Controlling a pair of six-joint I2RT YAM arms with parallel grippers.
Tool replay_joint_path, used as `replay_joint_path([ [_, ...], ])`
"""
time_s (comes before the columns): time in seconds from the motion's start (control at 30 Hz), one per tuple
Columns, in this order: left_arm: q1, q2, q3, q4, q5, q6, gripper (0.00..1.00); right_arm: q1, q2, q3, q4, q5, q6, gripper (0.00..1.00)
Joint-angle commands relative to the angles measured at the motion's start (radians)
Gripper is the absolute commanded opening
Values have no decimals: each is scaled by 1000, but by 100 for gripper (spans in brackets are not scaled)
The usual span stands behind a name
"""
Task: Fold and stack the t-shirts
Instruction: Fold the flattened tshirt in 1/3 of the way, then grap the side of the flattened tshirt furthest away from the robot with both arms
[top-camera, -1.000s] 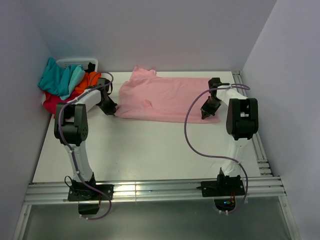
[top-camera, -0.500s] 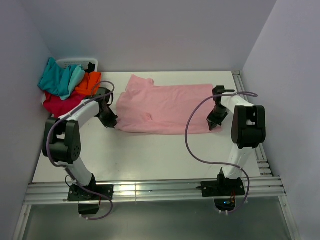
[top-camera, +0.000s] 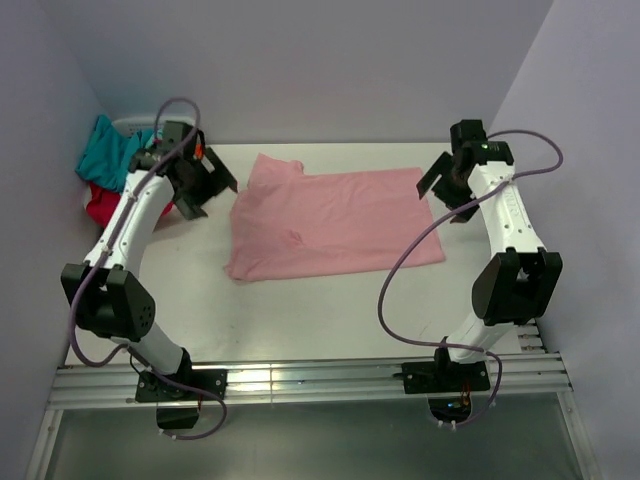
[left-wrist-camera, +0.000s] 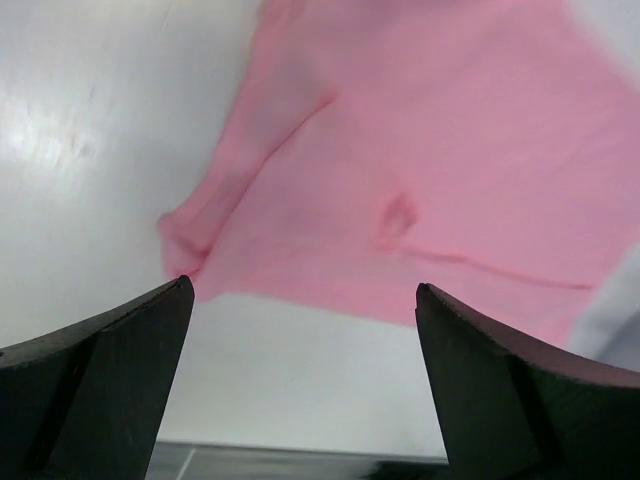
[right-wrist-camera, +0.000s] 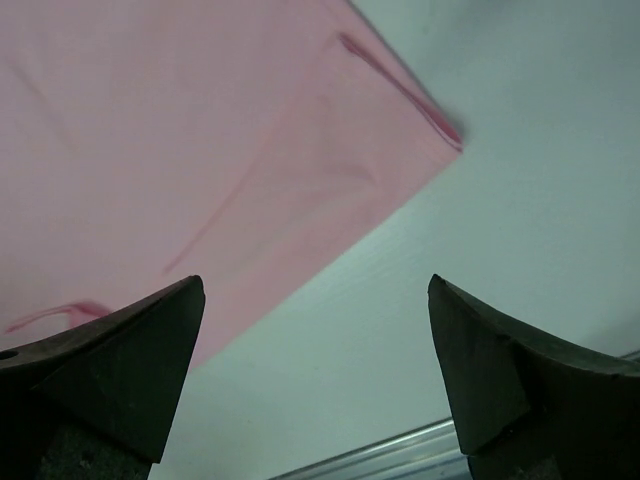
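A light pink t-shirt lies spread flat across the middle of the white table, one sleeve toward the far left. In the left wrist view the pink t-shirt shows a small pucker near its middle. My left gripper hangs open above the table just left of the shirt, nothing between its fingers. My right gripper hangs open over the shirt's far right corner, also holding nothing. Teal and crimson t-shirts lie heaped at the far left.
The heap sits in a white basket in the far left corner, partly hidden by my left arm. Metal rails run along the table's right edge and front edge. Walls close in on three sides.
Both grippers were shut on the pink shirt's near corners and dragged it nearer. Now they have opened, let go and lifted away toward the back; the shirt lies flat.
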Motion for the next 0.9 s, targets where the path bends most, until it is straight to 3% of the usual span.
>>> replay_joint_path([
  [0.0, 73, 115, 225, 18, 23, 32, 100, -7, 12, 141, -74, 21, -14, 100],
  [0.13, 128, 341, 420, 233, 144, 51, 100, -7, 12, 148, -63, 6, -28, 100],
  [0.17, 133, 402, 487, 257, 177, 62, 99, -7, 8, 122, -49, 6, -31, 100],
  [0.2, 134, 550, 666, 245, 199, 67, 99, -5, -9, 108, -43, 8, -32, 100],
  [0.3, 146, 750, 810, 381, 340, 21, 97, -4, -50, 31, -16, 21, -37, 100],
  [0.47, 148, 845, 733, 710, 426, -106, 99, -4, -116, -101, -8, 44, -25, 100],
  [0.6, 143, 988, 899, 736, 507, -143, 100, -2, -194, -151, -17, 66, -12, 100],
  [0.77, 133, 1030, 853, 827, 495, -143, 100, -4, -267, -193, -49, 86, 2, 100],
  [0.87, 119, 1089, 902, 793, 483, -105, 99, -4, -296, -213, -66, 93, 17, 100],
])
